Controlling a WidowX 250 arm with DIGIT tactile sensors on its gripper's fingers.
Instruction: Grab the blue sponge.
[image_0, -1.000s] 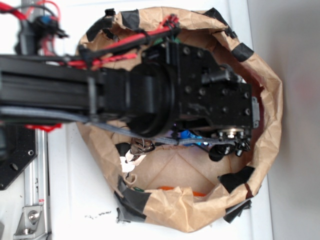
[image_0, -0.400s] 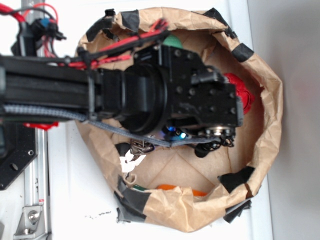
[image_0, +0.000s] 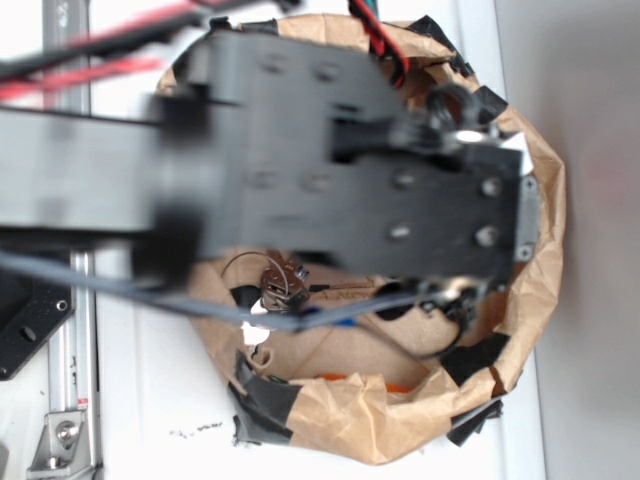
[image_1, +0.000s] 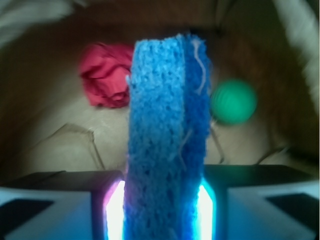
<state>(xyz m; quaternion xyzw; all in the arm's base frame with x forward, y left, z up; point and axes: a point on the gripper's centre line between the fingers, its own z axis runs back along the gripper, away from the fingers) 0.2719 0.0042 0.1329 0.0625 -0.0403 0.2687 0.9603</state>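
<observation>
**Sponge clamped, held clear of the floor**

In the wrist view, at far left, the pale inner wall of the paper bag (image_1: 30, 20) is seen blurred, curving round a brown paper floor. Next comes the red wad of paper (image_1: 106, 75), lying crumpled on that floor, apart from everything else. At centre, the blue sponge (image_1: 167, 135) is held upright between the two fingers of the gripper (image_1: 162, 215), its rough porous face filling the middle of the picture; it is pinched on both sides, with bright light showing along each finger (image_1: 114, 210). Further right, the green ball (image_1: 233, 101) is seen resting on the floor, blurred, just beyond the sponge's edge.

In the exterior view, most of the bag's opening is covered by the black arm (image_0: 330, 170), stretched in from the left. The bag's rim, patched with black tape (image_0: 262, 405), is seen ringing it. Only a bit of the sponge can be made out from here.
</observation>
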